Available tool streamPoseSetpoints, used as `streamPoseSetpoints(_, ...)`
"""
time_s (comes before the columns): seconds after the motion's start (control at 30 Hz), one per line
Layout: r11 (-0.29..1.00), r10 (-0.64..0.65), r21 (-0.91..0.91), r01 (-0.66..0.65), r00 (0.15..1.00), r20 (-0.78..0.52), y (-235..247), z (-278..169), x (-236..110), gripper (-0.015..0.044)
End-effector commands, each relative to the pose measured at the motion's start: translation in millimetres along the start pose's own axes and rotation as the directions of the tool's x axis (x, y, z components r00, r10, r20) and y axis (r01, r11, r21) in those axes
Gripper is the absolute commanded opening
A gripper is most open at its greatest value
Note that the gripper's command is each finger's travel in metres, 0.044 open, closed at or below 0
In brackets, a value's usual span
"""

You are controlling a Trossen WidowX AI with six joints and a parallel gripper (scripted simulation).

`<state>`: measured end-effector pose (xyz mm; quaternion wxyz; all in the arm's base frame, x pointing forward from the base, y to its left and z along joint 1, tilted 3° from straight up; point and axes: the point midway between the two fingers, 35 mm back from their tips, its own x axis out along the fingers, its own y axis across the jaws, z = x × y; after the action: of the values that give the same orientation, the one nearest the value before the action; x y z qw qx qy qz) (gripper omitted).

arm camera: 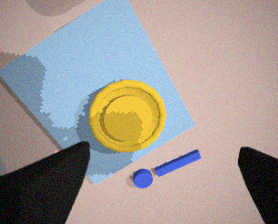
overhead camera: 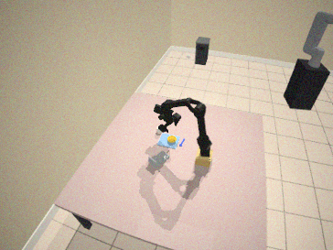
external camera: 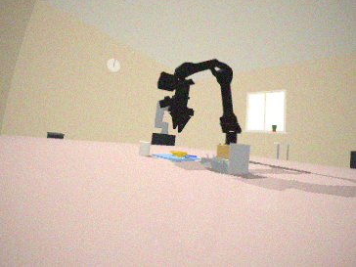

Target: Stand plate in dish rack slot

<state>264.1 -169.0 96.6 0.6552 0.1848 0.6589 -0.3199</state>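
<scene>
A yellow round plate [overhead camera: 171, 139] [external camera: 179, 153] [arm camera: 131, 107] lies flat on a light blue square mat [overhead camera: 162, 143] [external camera: 162, 155] [arm camera: 90, 45]. My gripper [overhead camera: 169, 124] [external camera: 179, 128] [arm camera: 163, 152] is open and empty, pointing down above the plate area. In the wrist view the plate shows between and beyond the fingertips, nearer the left finger. The grey dish rack [overhead camera: 158, 158] [external camera: 215, 163] stands on the table beside the mat, under the arm's shadow in the top view. Its slots are too small to make out.
A blue spoon-like piece [overhead camera: 182, 142] [arm camera: 178, 163] lies beside the mat, with a round blue end [arm camera: 143, 178]. A whitish cup [overhead camera: 158, 131] [external camera: 144, 148] stands beyond the mat. A tall grey block [external camera: 239, 158] shows at the rack. The arm's base sits on a yellow block [overhead camera: 203, 158].
</scene>
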Motion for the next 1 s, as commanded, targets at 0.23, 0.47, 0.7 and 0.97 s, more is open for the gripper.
streamPoseSetpoints(0.23, 0.931, 0.131, -0.344, -0.119, 0.991, 0.012, 5.3, -9.5, 26.9, 0.0400)
streamPoseSetpoints(0.47, 0.849, 0.193, -0.504, -0.157, 0.981, 0.020, 9.3, -15.2, 39.9, 0.0400)
streamPoseSetpoints(0.7, 0.849, 0.193, -0.504, -0.157, 0.981, 0.020, 9.5, -15.0, 40.9, 0.0400)
streamPoseSetpoints(0.97, 0.849, 0.193, -0.504, -0.157, 0.981, 0.020, 12.2, -13.8, 53.3, 0.0400)
